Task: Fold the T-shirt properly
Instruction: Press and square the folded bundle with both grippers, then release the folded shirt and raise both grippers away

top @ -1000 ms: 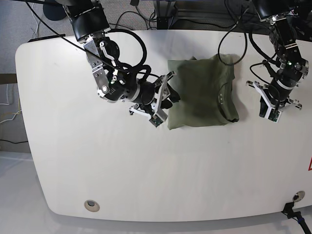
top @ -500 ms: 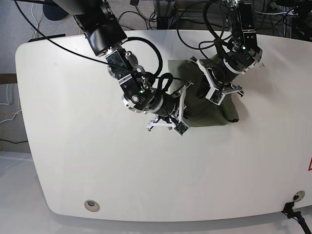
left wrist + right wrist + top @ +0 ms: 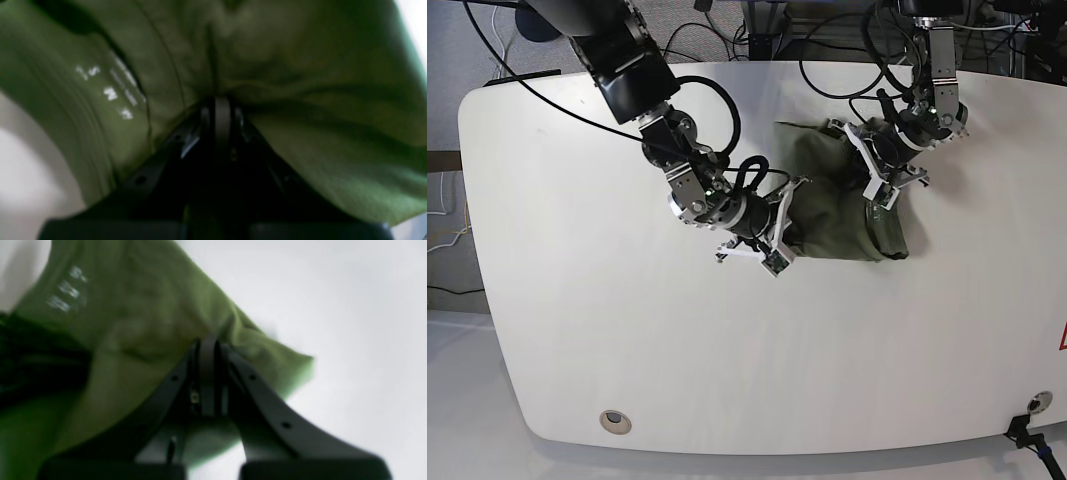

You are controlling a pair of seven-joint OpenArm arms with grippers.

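Between the two arms on the white counter (image 3: 577, 330) lies the T-shirt (image 3: 832, 205), part-folded — the right gripper (image 3: 208, 343) pinching its near edge, the left gripper (image 3: 222, 103) shut and empty over the cloth beside the collar — probably to make another fold.

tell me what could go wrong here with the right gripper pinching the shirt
1. Only the right gripper is shut on bunched folds of the T-shirt; pulling unevenly could undo the fold.
2. The pinch looks shallow, so cloth may slip out mid-lift.
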